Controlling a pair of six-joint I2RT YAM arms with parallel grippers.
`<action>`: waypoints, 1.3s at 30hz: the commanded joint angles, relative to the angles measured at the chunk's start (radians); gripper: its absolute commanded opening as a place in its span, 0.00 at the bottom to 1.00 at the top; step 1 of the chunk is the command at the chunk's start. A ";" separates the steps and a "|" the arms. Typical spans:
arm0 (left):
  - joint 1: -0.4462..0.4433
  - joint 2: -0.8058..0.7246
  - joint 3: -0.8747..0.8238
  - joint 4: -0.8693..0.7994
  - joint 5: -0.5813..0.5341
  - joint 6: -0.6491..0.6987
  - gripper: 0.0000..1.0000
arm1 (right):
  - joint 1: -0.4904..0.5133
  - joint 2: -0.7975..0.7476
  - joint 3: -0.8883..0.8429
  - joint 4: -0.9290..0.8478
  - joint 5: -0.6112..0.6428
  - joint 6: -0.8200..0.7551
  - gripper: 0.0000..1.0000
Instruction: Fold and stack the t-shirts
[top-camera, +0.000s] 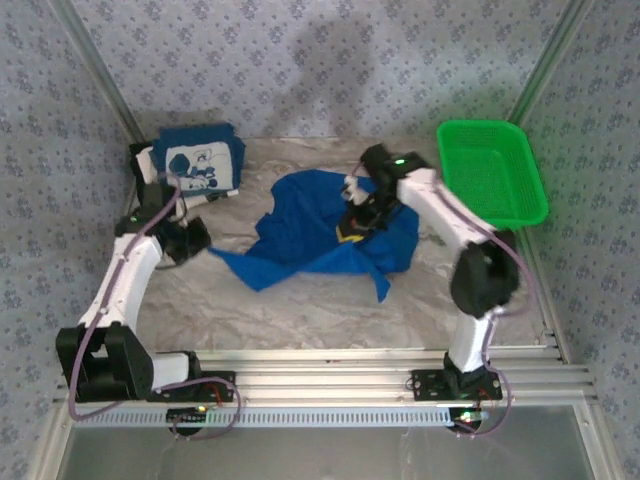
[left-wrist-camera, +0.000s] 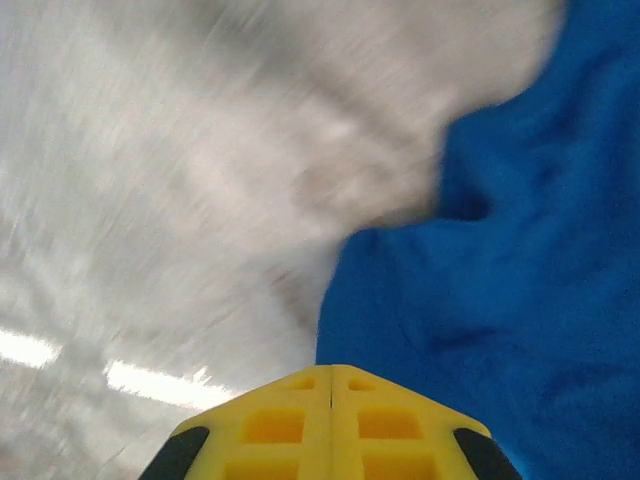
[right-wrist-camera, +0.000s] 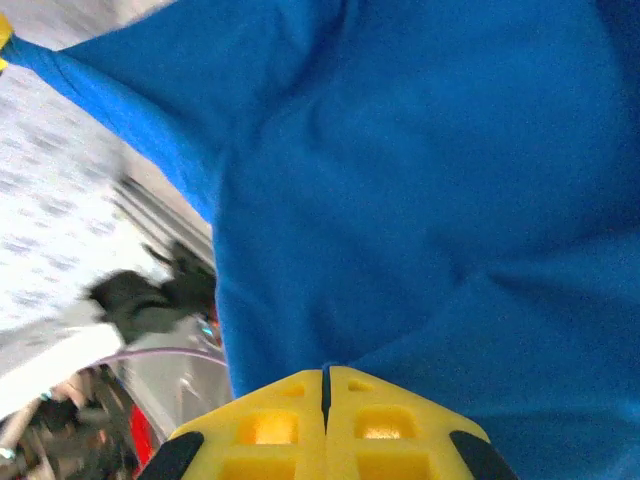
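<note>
A royal-blue t-shirt (top-camera: 310, 235) lies crumpled in the middle of the table, one corner stretched toward the left. My right gripper (top-camera: 352, 228) sits on its upper right part. In the right wrist view the yellow jaws (right-wrist-camera: 324, 372) are shut on a fold of the blue cloth (right-wrist-camera: 420, 180). My left gripper (top-camera: 197, 243) is just left of the stretched corner. Its jaws (left-wrist-camera: 331, 370) are shut on that corner, and the blue cloth (left-wrist-camera: 520, 270) lies just ahead to the right. A folded navy t-shirt (top-camera: 200, 160) with a white cartoon panel rests at the back left.
A green mesh basket (top-camera: 492, 170) stands at the back right beside the right arm. Crinkled grey sheeting (top-camera: 300, 305) covers the table. Patterned walls close in the back and both sides. A metal rail (top-camera: 330, 365) runs along the near edge.
</note>
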 joint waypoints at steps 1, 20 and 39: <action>0.021 -0.081 -0.092 0.092 -0.069 -0.083 0.00 | 0.065 0.125 0.042 -0.011 0.076 -0.072 0.21; -0.010 -0.147 -0.254 0.120 -0.017 -0.076 0.00 | 0.005 -0.555 -0.919 0.380 0.067 0.446 0.52; -0.010 -0.223 -0.288 0.109 -0.013 -0.050 0.00 | 0.178 -0.171 -0.776 0.449 0.335 0.519 0.29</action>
